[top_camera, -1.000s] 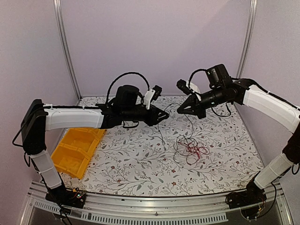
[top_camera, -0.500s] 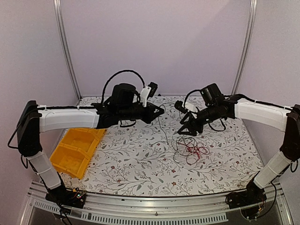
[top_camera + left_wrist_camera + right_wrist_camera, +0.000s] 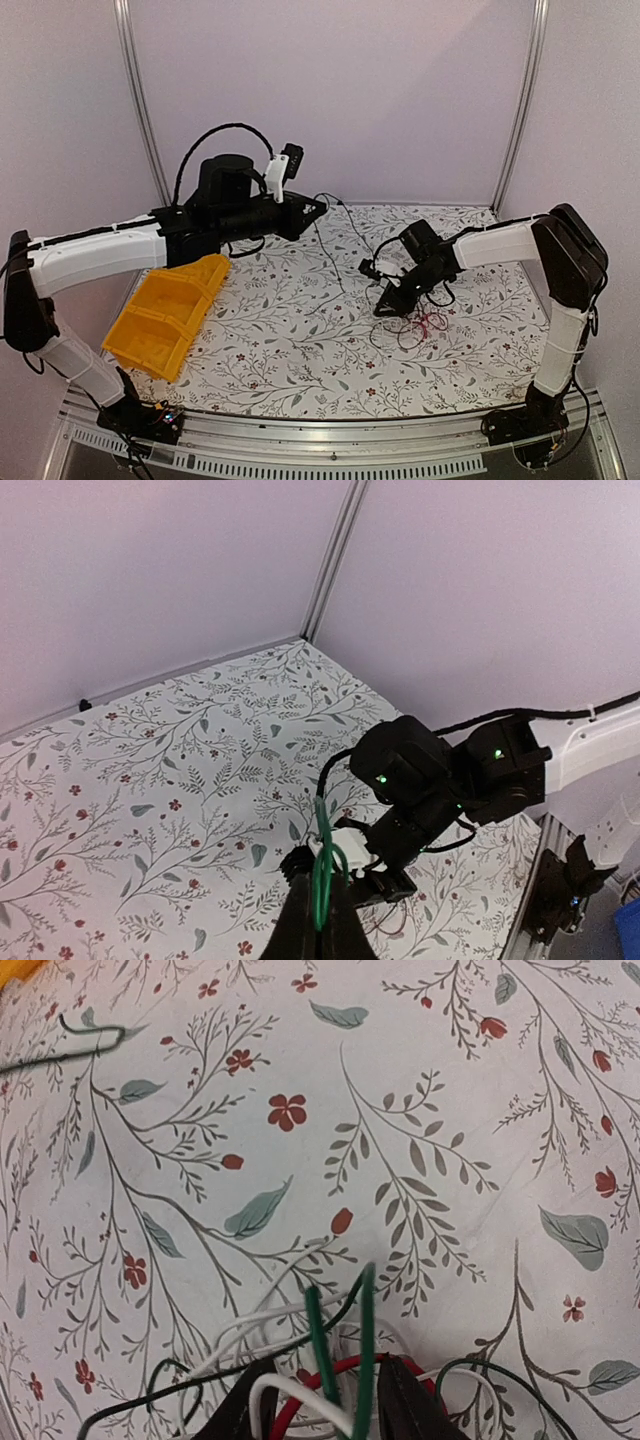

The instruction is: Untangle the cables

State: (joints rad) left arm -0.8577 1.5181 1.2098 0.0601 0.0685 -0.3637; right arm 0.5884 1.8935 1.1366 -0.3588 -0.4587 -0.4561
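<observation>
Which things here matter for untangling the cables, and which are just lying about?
Job:
cables
left gripper, shut on a green strand
right gripper, open over the tangle

Lying about:
yellow bin, on the left

No readable text, labels, brands, numbers or signs in any view

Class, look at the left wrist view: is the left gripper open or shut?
Shut. The left gripper has its fingertips together, pinching a green cable that rises from between them.
</observation>
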